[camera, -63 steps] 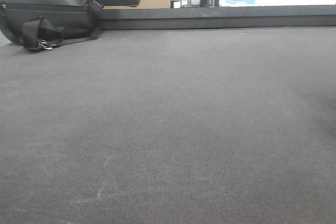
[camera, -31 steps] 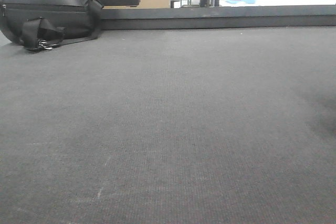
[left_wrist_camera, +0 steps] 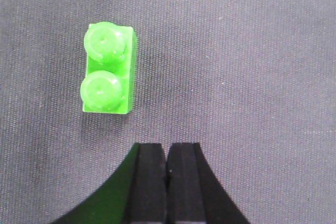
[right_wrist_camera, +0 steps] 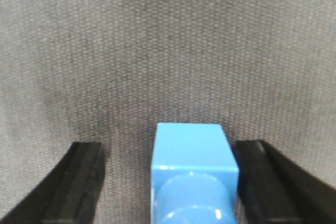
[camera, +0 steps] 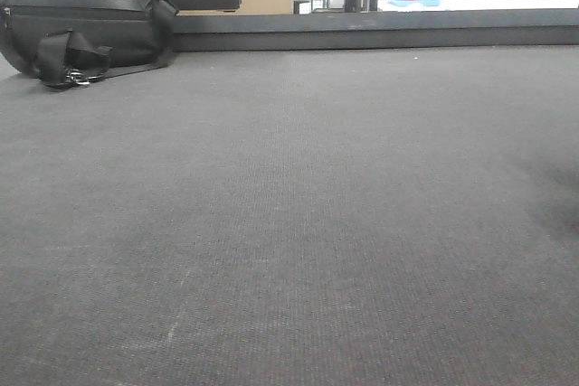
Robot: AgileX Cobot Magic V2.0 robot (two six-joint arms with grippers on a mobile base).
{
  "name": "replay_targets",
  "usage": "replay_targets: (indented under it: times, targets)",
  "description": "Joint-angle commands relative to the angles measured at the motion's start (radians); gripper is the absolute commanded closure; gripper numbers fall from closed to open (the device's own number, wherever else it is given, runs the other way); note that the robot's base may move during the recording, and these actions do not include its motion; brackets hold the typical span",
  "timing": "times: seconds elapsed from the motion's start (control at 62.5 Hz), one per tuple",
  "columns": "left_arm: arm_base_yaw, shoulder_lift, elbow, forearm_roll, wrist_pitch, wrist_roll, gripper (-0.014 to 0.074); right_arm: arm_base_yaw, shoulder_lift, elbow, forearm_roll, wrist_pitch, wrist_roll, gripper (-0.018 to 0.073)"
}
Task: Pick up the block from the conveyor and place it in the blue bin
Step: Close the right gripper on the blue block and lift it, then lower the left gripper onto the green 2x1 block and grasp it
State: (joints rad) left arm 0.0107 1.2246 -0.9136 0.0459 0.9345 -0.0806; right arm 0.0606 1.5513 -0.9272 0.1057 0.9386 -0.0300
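On the grey conveyor counter (left_wrist_camera: 236,51) the left claw (left_wrist_camera: 167,148), pressed together, points near a green two-stud block (left_wrist_camera: 107,69), while the right claw (right_wrist_camera: 169,148) is spread around a blue block (right_wrist_camera: 191,153).

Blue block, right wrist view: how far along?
Done: the right gripper straddles the blue block on the conveyor, fingers open. In hand: the grasp, not yet closed. Left: lift and bin it; green block lies loose by the shut left gripper.
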Motion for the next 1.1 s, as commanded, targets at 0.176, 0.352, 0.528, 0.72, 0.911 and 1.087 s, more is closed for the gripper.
replay_targets:
  times: [0.176, 0.352, 0.528, 0.72, 0.911, 1.087]
  targets:
    - [0.005, -0.001, -0.011, -0.011, -0.02, -0.009, 0.0708, -0.006, 0.001, 0.002, -0.012, 0.026, -0.005, 0.0719]
    - [0.014, 0.01, -0.036, -0.002, -0.003, 0.023, 0.0708, -0.006, -0.002, 0.002, -0.012, 0.06, -0.005, 0.0718]
    - [0.124, 0.113, -0.167, 0.018, 0.147, 0.137, 0.0708, -0.006, -0.027, 0.0, -0.012, 0.065, -0.005, 0.0721]
    - [0.186, 0.226, -0.228, 0.013, 0.135, 0.156, 0.0708, -0.006, -0.039, 0.0, -0.009, 0.048, -0.005, 0.0721]
    - [0.164, 0.264, -0.228, 0.009, 0.119, 0.158, 0.0695, -0.006, -0.039, 0.0, -0.004, 0.041, -0.005, 0.0721]
    - [0.145, 0.264, -0.228, 0.007, 0.055, 0.158, 0.0414, -0.006, -0.039, 0.0, 0.007, 0.045, -0.005, 0.0721]
